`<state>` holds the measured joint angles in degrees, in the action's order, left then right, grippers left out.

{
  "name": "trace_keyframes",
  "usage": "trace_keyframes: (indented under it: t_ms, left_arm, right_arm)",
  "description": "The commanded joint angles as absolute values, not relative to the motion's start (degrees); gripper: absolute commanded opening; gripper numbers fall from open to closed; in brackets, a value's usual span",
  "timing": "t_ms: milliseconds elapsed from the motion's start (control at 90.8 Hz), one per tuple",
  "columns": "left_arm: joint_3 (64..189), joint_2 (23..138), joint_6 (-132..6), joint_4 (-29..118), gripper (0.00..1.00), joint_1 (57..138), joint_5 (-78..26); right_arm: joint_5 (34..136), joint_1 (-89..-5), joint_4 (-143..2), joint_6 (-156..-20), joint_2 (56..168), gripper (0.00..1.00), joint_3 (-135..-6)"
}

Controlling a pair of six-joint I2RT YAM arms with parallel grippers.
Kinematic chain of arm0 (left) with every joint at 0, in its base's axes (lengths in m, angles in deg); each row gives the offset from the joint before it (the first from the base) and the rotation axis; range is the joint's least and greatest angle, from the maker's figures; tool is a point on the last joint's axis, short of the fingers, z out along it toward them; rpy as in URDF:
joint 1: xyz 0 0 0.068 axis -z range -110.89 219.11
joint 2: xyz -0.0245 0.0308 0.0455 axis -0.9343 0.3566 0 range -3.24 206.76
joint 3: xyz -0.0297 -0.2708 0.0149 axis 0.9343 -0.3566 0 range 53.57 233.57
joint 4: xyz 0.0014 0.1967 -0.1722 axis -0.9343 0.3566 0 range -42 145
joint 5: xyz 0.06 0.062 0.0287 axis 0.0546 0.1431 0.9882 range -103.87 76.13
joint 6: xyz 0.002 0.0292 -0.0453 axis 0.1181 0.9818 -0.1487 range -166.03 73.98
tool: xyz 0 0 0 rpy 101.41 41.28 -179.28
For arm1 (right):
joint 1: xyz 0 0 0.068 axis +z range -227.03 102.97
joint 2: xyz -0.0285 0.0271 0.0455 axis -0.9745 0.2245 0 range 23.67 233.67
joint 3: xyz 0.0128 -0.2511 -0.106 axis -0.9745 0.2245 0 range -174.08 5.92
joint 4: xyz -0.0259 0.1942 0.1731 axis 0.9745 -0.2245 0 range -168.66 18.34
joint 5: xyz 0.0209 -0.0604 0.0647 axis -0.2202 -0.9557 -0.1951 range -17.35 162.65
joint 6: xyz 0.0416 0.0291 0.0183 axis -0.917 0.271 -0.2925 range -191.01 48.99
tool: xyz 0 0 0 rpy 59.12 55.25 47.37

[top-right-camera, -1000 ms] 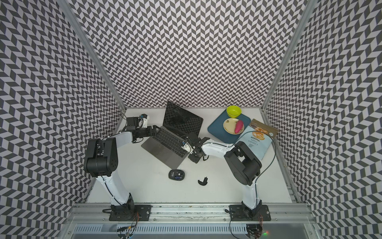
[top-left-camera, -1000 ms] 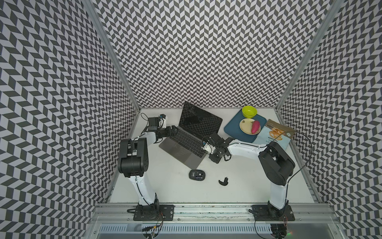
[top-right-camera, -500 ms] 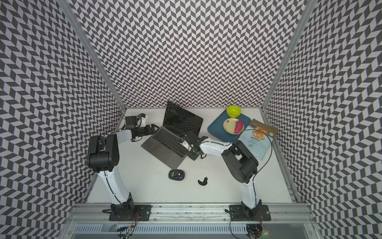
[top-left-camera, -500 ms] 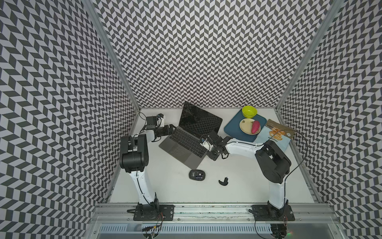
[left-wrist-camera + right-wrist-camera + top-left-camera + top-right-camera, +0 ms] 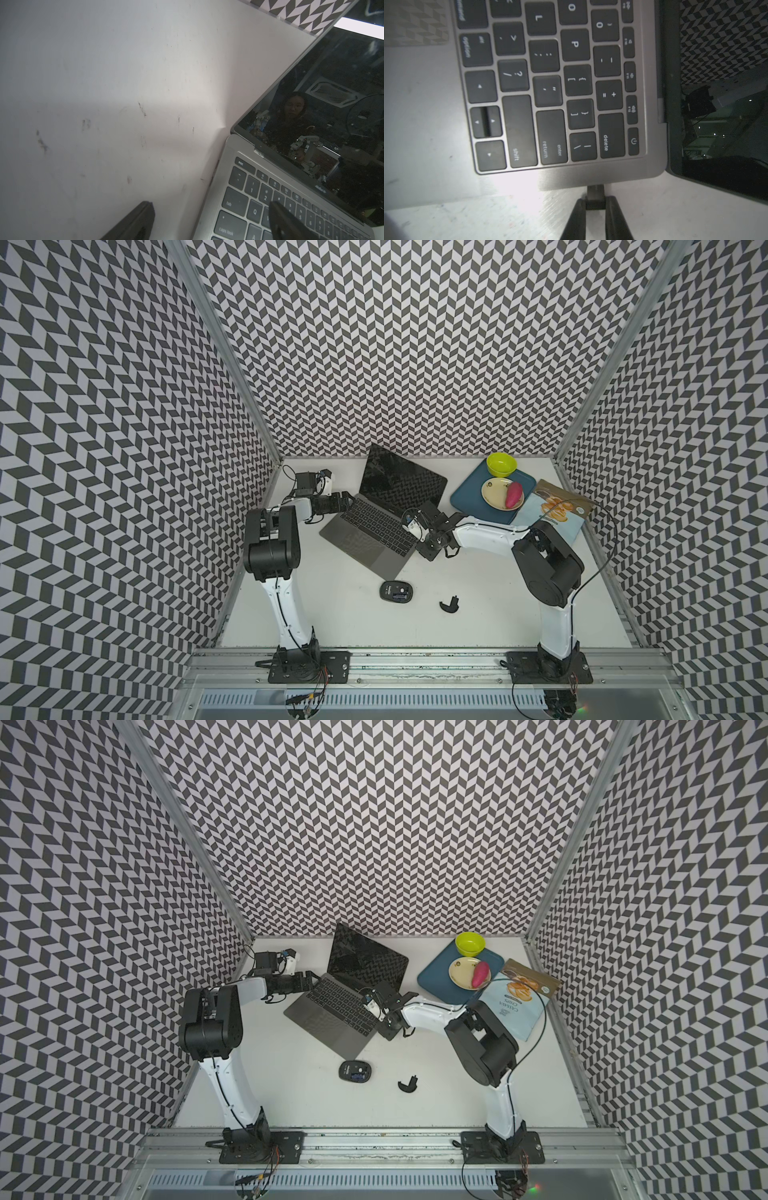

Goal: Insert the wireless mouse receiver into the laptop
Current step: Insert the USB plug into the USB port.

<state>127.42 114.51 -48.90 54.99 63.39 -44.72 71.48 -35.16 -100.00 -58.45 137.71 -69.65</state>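
receiver point(image 5: 595, 192) likely rigid, light, slippery; right gripper point(image 5: 595, 202) pinches its dark cap at laptop point(image 5: 591, 176) edge; left gripper point(image 5: 211, 205) jaws wide

Place: robot lab test cell.
Walls: black-and-white chevron panels point(image 5: 415, 344) on three sides.
Base: aluminium rail point(image 5: 415, 659) carrying the left arm point(image 5: 286, 605) and right arm point(image 5: 559, 626).
Surface: white tabletop point(image 5: 478, 580).

The laptop point(image 5: 591, 176) has a matt, finely brushed grey metal deck, matt black plastic keys point(image 5: 550, 135) and a glossy black screen point(image 5: 332, 83) that mirrors the room. The receiver point(image 5: 595, 196) shows a dull metal plug and a black plastic cap. The white counter point(image 5: 104, 83) is smooth and matt, scuffed with dark marks. The right hand point(image 5: 595, 201) has matt black fingers point(image 5: 575, 220).
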Motion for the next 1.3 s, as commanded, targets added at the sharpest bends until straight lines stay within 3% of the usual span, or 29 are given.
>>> trace_keyframes:
  t_ms: [0, 1289]
  left_arm:
    - [128.3, 116.5, -47.7, 57.9, 0.9, 63.4, -47.3]
    - [129.7, 119.4, -42.2, 63.9, 0.77, 66.0, -53.7]
  right_arm:
    - [73.9, -35.3, -97.6, -58.7, 138.9, 0.18, -70.2]
    - [76.7, -36.4, -82.8, -60.0, 137.4, 0.18, -70.1]
